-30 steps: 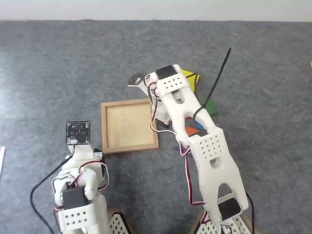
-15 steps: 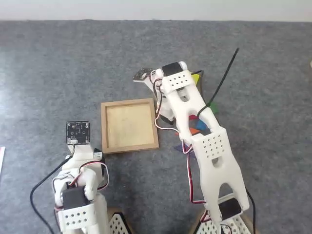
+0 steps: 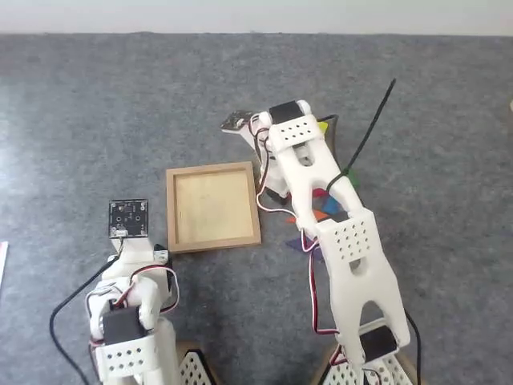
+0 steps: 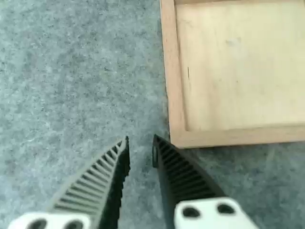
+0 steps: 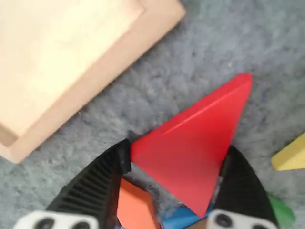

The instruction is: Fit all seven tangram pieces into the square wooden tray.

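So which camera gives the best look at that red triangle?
The right wrist view: the red triangle sits large in the middle, held by the right gripper. In the high view the right arm lies over it. The left wrist view faces a corner of the wooden tray.

Bright, even light; soft shadow on the carpet [image 4: 71,71] beneath the left gripper [image 4: 140,144]; the red triangle [image 5: 190,148] gleams faintly.

The right gripper [image 5: 178,160] clamps a red triangle [image 5: 195,143] between its black fingers [image 5: 95,191], above the grey tabletop [image 5: 200,52]. An orange piece [image 5: 136,207] and a blue piece [image 5: 181,220] sit close against the triangle. A corner of the wooden tray [image 5: 95,67] lies nearby. A yellow piece [image 5: 290,155] and a green piece [image 5: 281,210] lie on the far side from the tray.
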Available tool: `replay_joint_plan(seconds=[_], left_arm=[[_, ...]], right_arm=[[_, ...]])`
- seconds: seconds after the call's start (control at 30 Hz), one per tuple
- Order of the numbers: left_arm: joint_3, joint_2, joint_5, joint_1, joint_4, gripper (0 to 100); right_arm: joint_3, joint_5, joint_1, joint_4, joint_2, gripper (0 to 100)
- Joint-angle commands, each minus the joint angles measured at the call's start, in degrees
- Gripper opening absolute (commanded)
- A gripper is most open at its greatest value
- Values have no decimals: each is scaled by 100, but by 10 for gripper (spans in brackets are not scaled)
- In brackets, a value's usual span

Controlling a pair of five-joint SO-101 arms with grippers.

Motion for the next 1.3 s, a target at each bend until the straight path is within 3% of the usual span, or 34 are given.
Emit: replay_joint_plan(seconds=[0.0, 0.53, 0.8, 1.1, 1.27], left_arm=[[-66, -105, 0, 9, 18, 81], [-66, -105, 0, 9, 18, 81], [-66, -105, 0, 9, 18, 81], [-66, -105, 0, 9, 18, 81], [-66, -105, 0, 9, 18, 81]], right_arm=[[53, 9, 4, 233, -215, 81], [79, -229, -57, 295, -954, 69], [-308, -958, -92, 453, -1270, 295], [-202, -949, -743, -136, -690, 299], [-202, -580, -268, -391, -295, 299]])
